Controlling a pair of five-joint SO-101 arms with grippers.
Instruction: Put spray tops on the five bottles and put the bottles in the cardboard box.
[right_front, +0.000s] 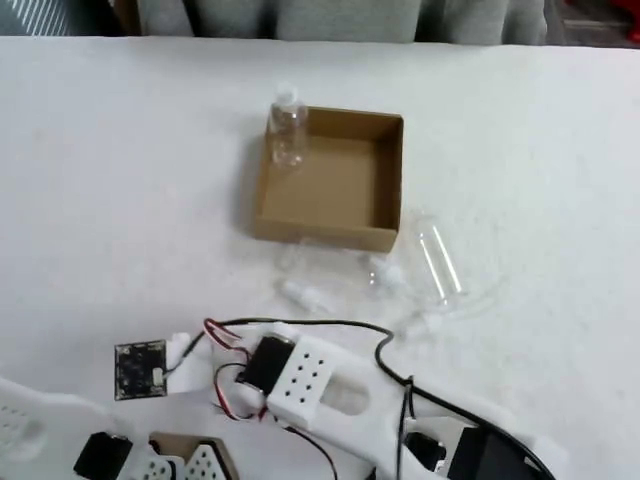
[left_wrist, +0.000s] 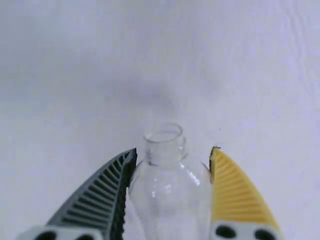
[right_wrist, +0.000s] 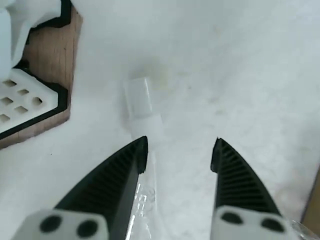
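Left gripper (left_wrist: 173, 151) pinches one uncapped bottle (left_wrist: 167, 192); right gripper (right_wrist: 180, 143) spread by one spray top (right_wrist: 141, 107); one capped bottle (right_front: 288, 128) in box (right_front: 325, 229).

surface: white table (right_front: 120, 200) | beyond far edge: grey padded shapes (right_front: 300, 18) | far corner: red object (right_front: 600, 15)

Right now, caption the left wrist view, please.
Left gripper holds an uncapped clear bottle, white table behind.

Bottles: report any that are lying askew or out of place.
Clear plastic bottles lie on their sides on the white table by the near side and near right corner of the brown cardboard box, small white spray tops loose beside them. The left gripper clamps an uncapped clear bottle. Nothing looks spilled.
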